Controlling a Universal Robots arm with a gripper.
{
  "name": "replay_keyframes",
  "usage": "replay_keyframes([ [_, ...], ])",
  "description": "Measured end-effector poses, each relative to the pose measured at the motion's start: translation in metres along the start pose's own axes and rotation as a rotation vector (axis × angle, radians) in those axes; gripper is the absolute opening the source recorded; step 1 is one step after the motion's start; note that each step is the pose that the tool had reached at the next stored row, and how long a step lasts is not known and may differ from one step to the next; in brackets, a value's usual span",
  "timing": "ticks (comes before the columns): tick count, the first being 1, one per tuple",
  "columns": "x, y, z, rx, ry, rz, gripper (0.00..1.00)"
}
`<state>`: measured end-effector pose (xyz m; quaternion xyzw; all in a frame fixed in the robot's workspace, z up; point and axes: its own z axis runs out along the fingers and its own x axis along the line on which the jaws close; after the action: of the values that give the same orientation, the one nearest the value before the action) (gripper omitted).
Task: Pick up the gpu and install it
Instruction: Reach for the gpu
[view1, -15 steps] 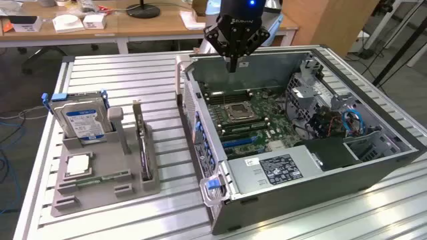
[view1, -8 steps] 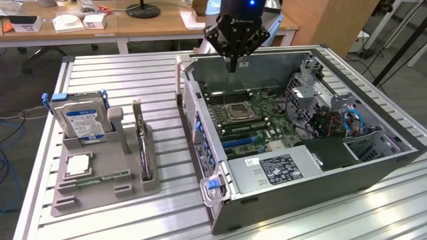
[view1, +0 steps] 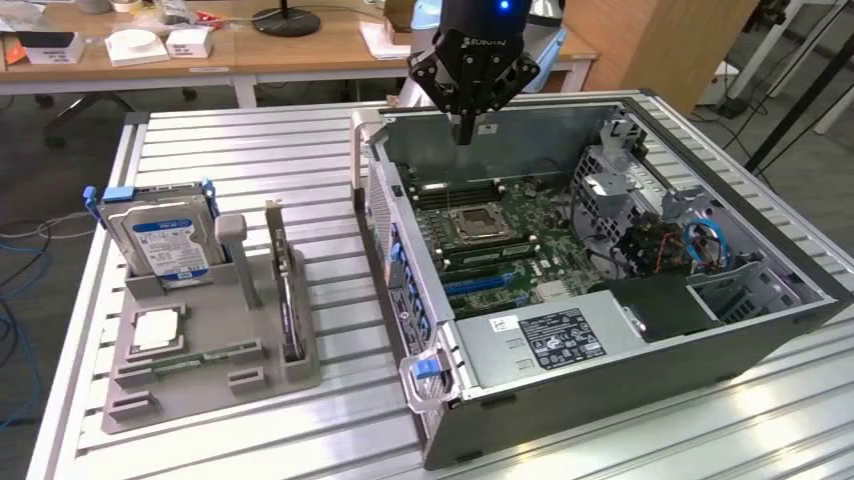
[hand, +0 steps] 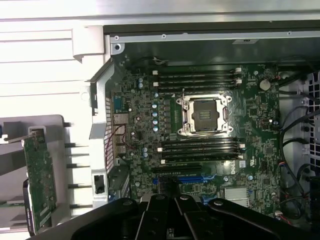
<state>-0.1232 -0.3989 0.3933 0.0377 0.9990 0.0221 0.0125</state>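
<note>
One gpu (view1: 284, 305) stands on edge in the grey holder (view1: 200, 388) at the exterior view's lower left (just beside the hard drive (view1: 167, 240)). At upper centre the gripper (view1: 465, 135) hangs over the open computer case (view1: 574, 400), jaws closed together and empty.

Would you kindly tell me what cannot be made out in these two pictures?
- gpu: edge-on in the holder in the exterior view, so its face is hidden there.
- Blue slot: partly behind the gripper, wrist view.
- Power supply label: text too small to read, exterior view.
</note>
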Motion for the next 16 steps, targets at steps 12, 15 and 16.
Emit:
replay_keyframes([
  [12,0.005,-0.0004,0.0005,0.0001,0.0,0.0,0.11],
  [15,0.008,-0.0006,0.0008,0.0005,0.0001,0.0,0.11],
  [16,0.01,-0.0008,0.0009,0.0008,0.0002,-0.001,0.11],
])
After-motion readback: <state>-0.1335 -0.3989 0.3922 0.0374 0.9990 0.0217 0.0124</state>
